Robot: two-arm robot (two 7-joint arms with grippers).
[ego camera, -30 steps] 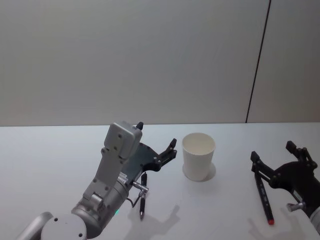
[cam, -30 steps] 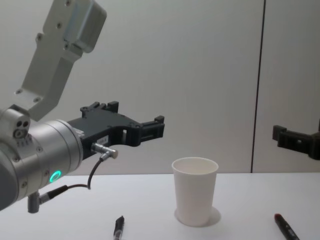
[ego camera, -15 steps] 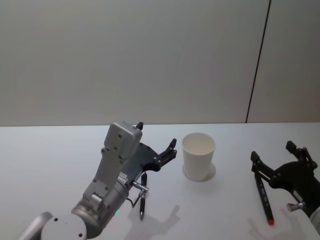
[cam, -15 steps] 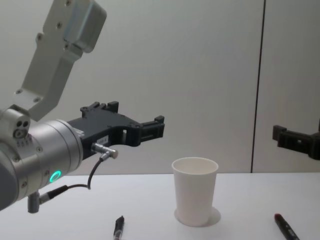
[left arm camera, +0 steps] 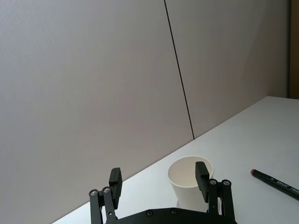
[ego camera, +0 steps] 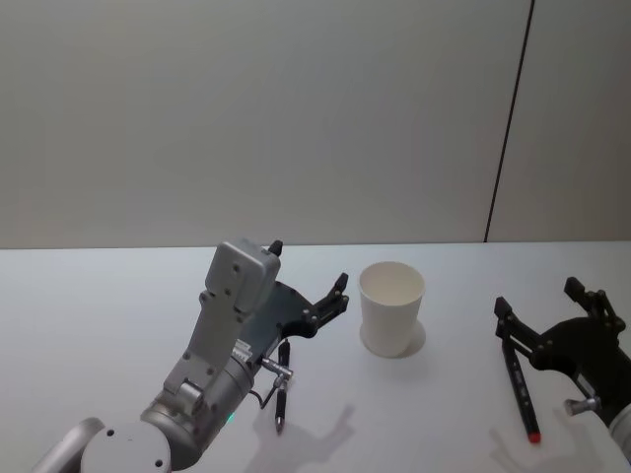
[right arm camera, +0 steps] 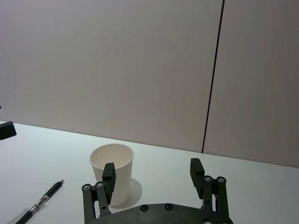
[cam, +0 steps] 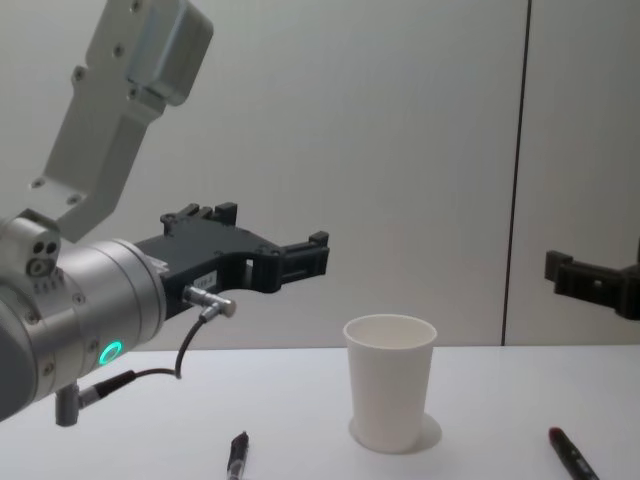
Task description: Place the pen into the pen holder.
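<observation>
The pen holder (ego camera: 391, 307), a white paper cup, stands upright on the white table (ego camera: 99, 315). My left gripper (ego camera: 310, 264) hovers open and empty above the table, just left of the cup. Under it lies a black pen (ego camera: 281, 384). At the right my right gripper (ego camera: 535, 297) is also open and empty, held above a dark pen with a red tip (ego camera: 520, 389). From the chest, the cup (cam: 390, 395) sits between the black pen (cam: 237, 458) and the red-tipped pen (cam: 572, 455). The left wrist view shows the cup (left arm camera: 184, 184) just past my open left gripper (left arm camera: 158, 177).
A plain grey wall (ego camera: 296, 118) with a dark vertical seam (ego camera: 508, 118) stands behind the table. The right wrist view shows the cup (right arm camera: 119, 172), the black pen (right arm camera: 42, 203) and my right gripper (right arm camera: 153, 169).
</observation>
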